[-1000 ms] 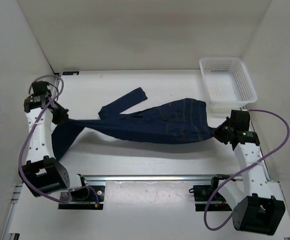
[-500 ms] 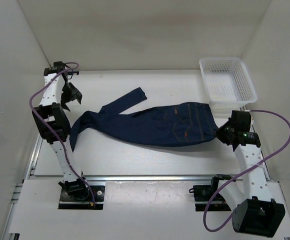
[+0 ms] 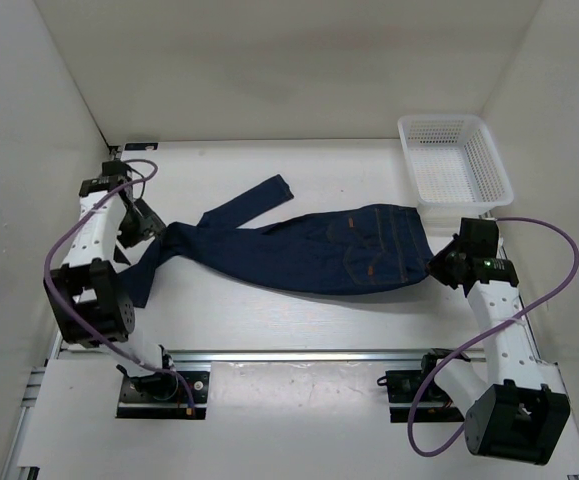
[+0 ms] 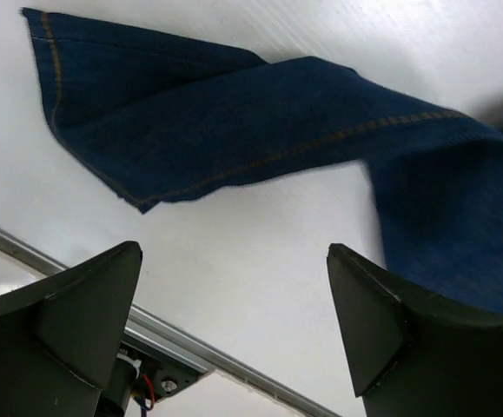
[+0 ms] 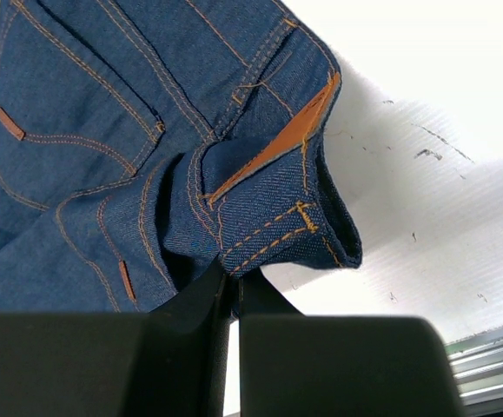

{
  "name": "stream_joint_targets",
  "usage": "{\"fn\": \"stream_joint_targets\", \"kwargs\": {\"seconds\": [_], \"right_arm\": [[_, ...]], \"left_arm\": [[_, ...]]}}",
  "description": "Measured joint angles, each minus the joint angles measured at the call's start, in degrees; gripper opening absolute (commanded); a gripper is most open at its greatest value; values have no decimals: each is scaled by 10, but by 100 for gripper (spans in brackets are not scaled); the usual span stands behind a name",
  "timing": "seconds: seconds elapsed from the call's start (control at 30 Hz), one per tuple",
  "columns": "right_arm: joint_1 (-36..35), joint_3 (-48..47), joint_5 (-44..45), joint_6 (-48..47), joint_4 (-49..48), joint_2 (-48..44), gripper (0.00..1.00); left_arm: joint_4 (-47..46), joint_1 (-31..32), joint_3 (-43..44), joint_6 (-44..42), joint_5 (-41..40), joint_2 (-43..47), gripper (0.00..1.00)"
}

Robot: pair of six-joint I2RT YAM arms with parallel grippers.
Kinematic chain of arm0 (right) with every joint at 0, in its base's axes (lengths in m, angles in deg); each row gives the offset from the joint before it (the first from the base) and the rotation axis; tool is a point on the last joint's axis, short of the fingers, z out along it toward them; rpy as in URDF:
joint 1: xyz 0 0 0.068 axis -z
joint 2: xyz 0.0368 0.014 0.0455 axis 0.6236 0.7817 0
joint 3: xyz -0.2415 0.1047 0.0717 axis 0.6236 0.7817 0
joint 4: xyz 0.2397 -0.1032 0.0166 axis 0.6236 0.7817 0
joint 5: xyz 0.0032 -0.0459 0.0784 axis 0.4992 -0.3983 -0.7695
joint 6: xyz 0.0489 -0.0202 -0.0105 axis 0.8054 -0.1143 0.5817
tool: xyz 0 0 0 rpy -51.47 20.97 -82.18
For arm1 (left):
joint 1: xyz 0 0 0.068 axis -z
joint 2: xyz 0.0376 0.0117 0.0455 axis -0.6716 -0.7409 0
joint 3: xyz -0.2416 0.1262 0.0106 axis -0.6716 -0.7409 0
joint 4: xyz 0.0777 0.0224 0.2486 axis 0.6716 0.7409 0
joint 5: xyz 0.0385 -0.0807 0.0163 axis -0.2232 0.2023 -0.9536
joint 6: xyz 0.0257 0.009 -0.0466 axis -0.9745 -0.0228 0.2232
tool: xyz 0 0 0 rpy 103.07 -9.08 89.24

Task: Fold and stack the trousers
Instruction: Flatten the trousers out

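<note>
The white table (image 3: pixel 269 310) carries two things. The trousers (image 3: pixel 319 250) lie stretched across its middle, waistband toward the right edge and legs toward the left edge, with the orange-stitched back pockets facing up. One leg angles off toward the far edge; the other reaches the left edge and bends toward the near edge. A white mesh basket (image 3: pixel 454 170) stands in the far right corner, just beside the waistband

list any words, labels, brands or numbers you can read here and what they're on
None can be read.
The orange-brown patch on the waistband of the trousers is bent and seen almost edge-on, so any brand on it is hidden.
The white basket shows no print.
</note>
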Motion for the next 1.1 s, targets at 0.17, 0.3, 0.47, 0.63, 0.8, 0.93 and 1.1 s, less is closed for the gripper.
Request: {"fn": "stream_joint_targets", "kwargs": {"seconds": [0.17, 0.3, 0.47, 0.63, 0.8, 0.93, 1.1], "right_arm": [[0, -1, -7, -3, -3, 4, 0], [0, -1, -10, -4, -3, 4, 0], [0, -1, -11, -5, -5, 4, 0], [0, -1, -12, -6, -5, 4, 0], [0, -1, -9, -6, -6, 4, 0], [4, -1, -8, -6, -5, 4, 0], [4, -1, -9, -6, -6, 8, 0]], "left_arm": [[-39, 2, -22, 1, -20, -82, 93], [-50, 2, -6, 14, -43, -157, 41], [-20, 2, 39, 27, -74, -185, 10], [31, 2, 184, 8, -137, -169, 10], [84, 2, 449, -23, -163, -252, 10], [63, 15, 485, -23, -164, -297, 21], [34, 39, 209, -30, -91, -183, 100]]}}
